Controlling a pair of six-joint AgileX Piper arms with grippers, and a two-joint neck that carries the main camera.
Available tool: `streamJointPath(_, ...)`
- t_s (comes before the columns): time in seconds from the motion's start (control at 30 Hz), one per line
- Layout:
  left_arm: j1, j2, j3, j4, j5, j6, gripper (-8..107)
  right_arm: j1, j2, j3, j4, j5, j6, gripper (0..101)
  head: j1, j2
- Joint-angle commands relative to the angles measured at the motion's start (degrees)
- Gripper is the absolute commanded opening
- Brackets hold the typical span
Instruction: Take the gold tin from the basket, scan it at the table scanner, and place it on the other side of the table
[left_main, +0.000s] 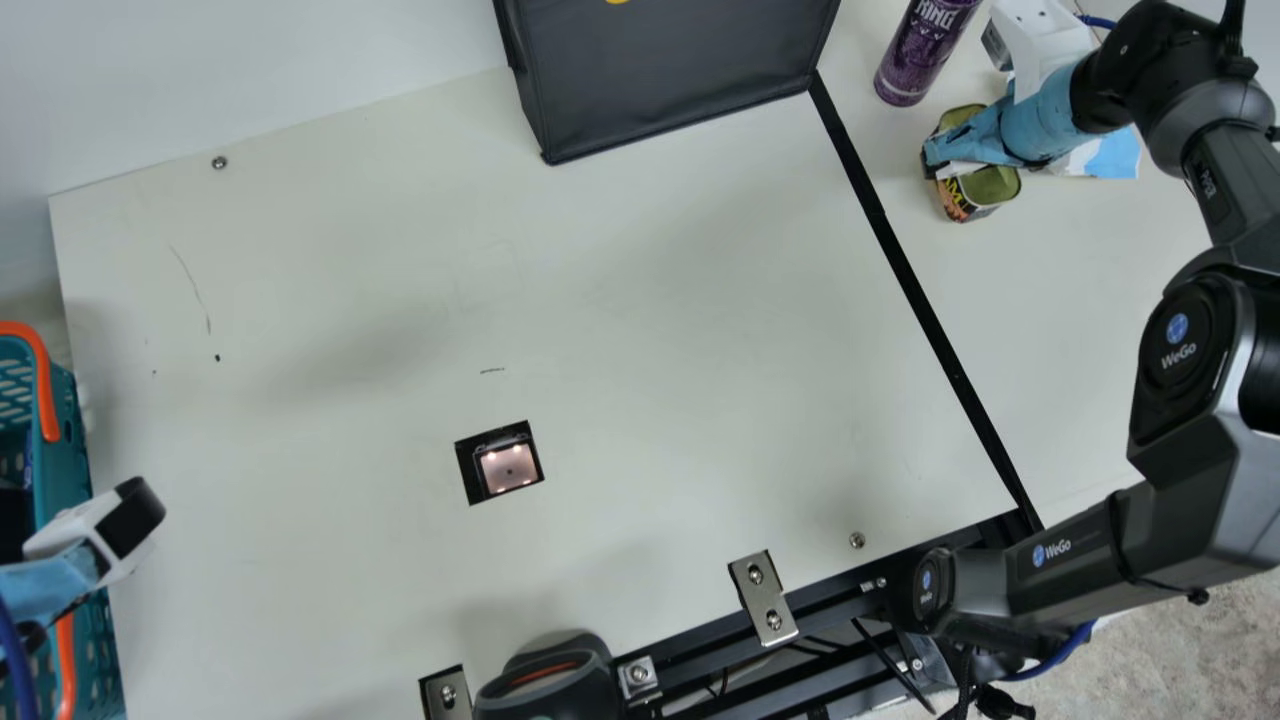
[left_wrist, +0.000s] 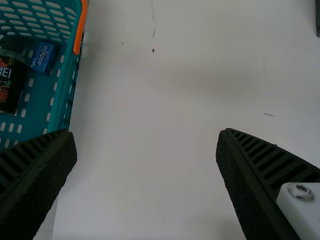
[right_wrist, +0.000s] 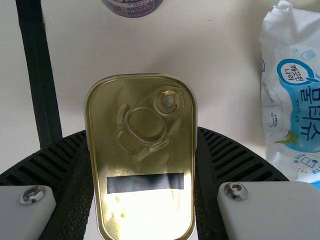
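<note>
High main and nearer left wrist views faced down, sharing a teal plastic basket (left_main: 66, 468); the right wrist view closely overlooked an oblong gold tin (right_wrist: 145, 162).

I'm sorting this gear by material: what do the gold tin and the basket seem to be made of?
The gold tin looks like thin metal with a shiny, brassy finish; its rolled rim and ring pull suggest that. The basket is probably moulded plastic, teal and smooth, judging by its evenly slotted walls.
</note>
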Motion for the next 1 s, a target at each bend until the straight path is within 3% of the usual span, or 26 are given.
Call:
streamJointPath(0.0,0.0,0.0,0.0,0.0,0.0,0.0,90,-0.1,0.2,0.1,0.2,-0.2,0.0,3,-1.7,-0.1)
streamJointPath(0.9,0.0,0.0,0.0,0.0,0.0,0.0,90,-0.7,1.2,0.9,2.7,-2.3,-1.8,94,-1.7,-0.1)
streamJointPath(0.97,0.0,0.0,0.0,0.0,0.0,0.0,90,-0.7,0.9,1.0,3.0,-2.6,-1.8,95,-1.7,-0.1)
